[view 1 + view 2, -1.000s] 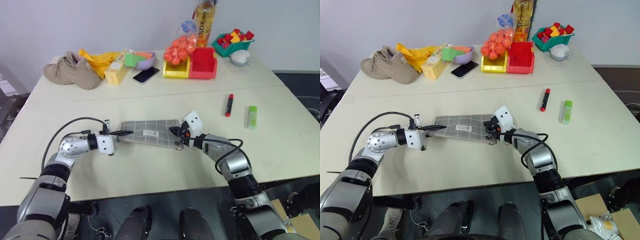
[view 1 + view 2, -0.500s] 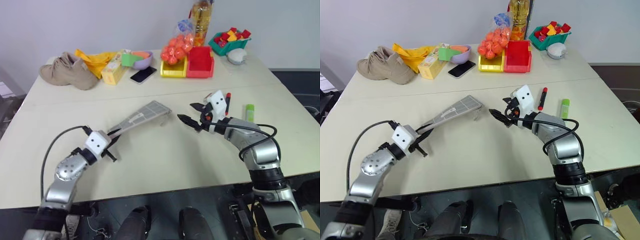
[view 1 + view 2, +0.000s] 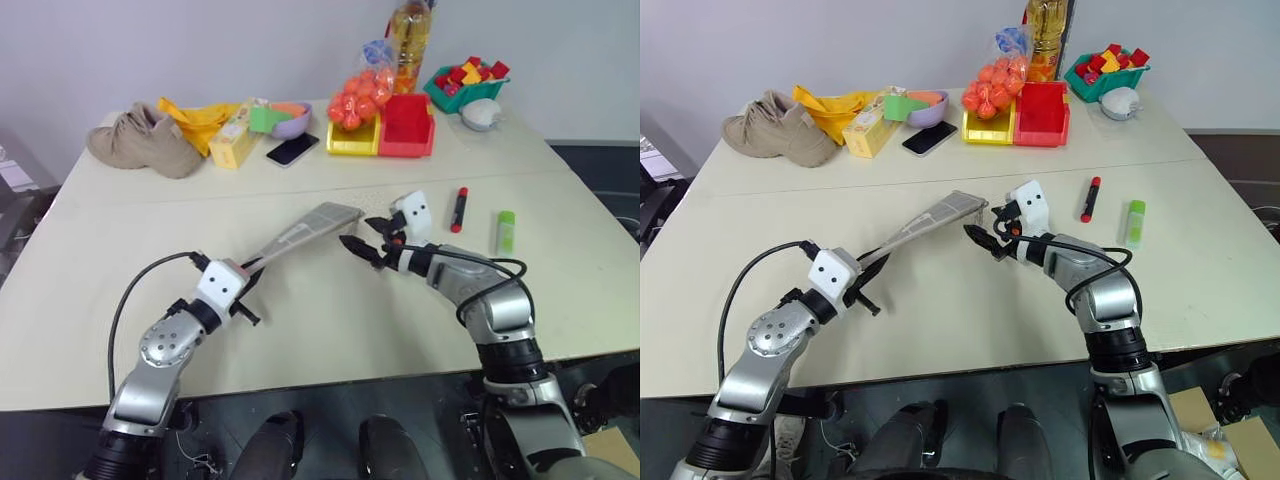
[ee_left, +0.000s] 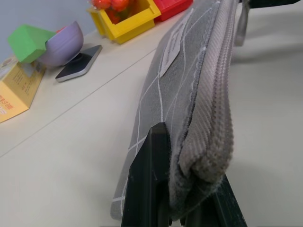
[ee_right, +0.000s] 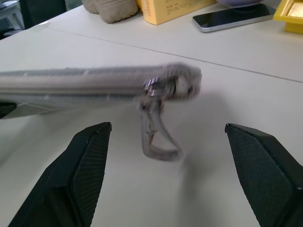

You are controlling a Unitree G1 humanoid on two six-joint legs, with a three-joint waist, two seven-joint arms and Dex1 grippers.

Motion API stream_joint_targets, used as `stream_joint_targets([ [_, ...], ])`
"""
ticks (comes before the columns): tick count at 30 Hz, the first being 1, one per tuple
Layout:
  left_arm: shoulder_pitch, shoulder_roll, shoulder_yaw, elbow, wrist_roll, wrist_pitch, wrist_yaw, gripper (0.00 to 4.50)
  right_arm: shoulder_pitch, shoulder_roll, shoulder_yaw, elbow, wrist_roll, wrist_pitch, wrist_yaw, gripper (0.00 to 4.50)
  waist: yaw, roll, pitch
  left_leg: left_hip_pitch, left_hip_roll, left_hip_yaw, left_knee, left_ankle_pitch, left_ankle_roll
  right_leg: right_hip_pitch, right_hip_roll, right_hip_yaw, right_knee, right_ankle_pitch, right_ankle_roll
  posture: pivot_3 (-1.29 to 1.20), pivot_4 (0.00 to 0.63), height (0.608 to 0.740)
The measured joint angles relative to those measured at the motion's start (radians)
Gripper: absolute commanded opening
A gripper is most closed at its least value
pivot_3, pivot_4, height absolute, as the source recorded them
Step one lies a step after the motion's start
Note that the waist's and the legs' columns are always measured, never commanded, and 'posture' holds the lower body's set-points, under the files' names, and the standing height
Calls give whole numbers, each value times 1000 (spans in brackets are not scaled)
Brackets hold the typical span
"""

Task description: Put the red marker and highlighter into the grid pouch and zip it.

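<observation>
We take the grid pouch [image 3: 300,231] as our landmark. It is a flat grey fabric sleeve with thin white grid lines, lifted off the cream tabletop [image 3: 330,330] and slanting up toward the right. At its lower left end, the left gripper [image 3: 250,272] has its black jaws pinched tight on the pouch's corner. In the left wrist view we see what the head views do not: the ribbed zipper edge [image 4: 215,109], the white label [image 4: 174,47] on the cloth, and a jaw pressed flat against the fabric.

Just right of the pouch's raised end, the right gripper [image 3: 362,238] has its jaws spread wide, holding nothing. Its wrist view shows a looped zipper pull [image 5: 158,135] dangling from the pouch's end between the textured fingers [image 5: 87,170], touching neither.

Farther right of the pouch, the slim red marker [image 3: 459,209] with its black barrel lies on the tabletop, and beyond it the stubby light-green highlighter [image 3: 505,233], well apart from the pouch.
</observation>
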Motion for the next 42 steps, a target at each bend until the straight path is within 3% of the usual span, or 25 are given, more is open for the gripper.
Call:
stream_joint_targets([
  [1, 0, 0, 0, 0, 0, 0, -2, 0, -1, 0, 0, 3, 0, 0, -5, 3224, 0, 0, 0, 0, 0, 0, 0, 0, 0, 0, 0, 0, 0, 0, 0, 0, 150, 740],
  [7, -9, -1, -6, 3, 10, 0, -10, 0, -4, 3, -1, 4, 0, 0, -17, 149, 0, 0, 0, 0, 0, 0, 0, 0, 0, 0, 0, 0, 0, 0, 0, 0, 150, 740],
  [8, -11, -4, -8, 4, 13, 0, -10, 0, -5, 3, 0, 3, 0, 0, -17, 40, 0, 0, 0, 0, 0, 0, 0, 0, 0, 0, 0, 0, 0, 0, 0, 0, 150, 740],
  [16, -42, -46, -25, 6, 52, 47, 17, 0, -8, -48, 124, -116, -23, 29, 51, 40, 0, 0, 0, 0, 0, 0, 0, 0, 0, 0, 0, 0, 0, 0, 0, 0, 150, 740],
  [32, -98, -150, -105, 5, 87, 116, 57, 0, -73, -3, 354, -294, -30, 170, 97, 40, 1, 0, 0, 0, 0, -1, 0, 0, 0, 0, 0, -1, -1, 0, 0, 0, 150, 740],
  [35, -100, -159, -105, 5, 91, 123, 68, 0, -73, -16, 344, -301, -10, 191, 112, 911, 3, 0, 0, 0, 0, -1, 1, 0, 0, 1, 0, -1, -1, 0, 0, 0, 150, 740],
  [40, -112, -156, -98, 11, 118, 124, 105, 0, -58, -133, 224, -313, 15, 195, 131, 3375, 5, 0, 0, 0, 0, -1, 1, 0, 0, 1, 0, -2, -1, 0, 0, 0, 150, 740],
  [42, -120, -150, -78, 31, 137, 124, 135, 0, -40, -180, 144, -253, -1, 183, 104, 3375, 7, 0, 0, 0, 0, -1, 1, 0, 0, 1, 0, -2, -1, 0, 0, 0, 150, 740],
])
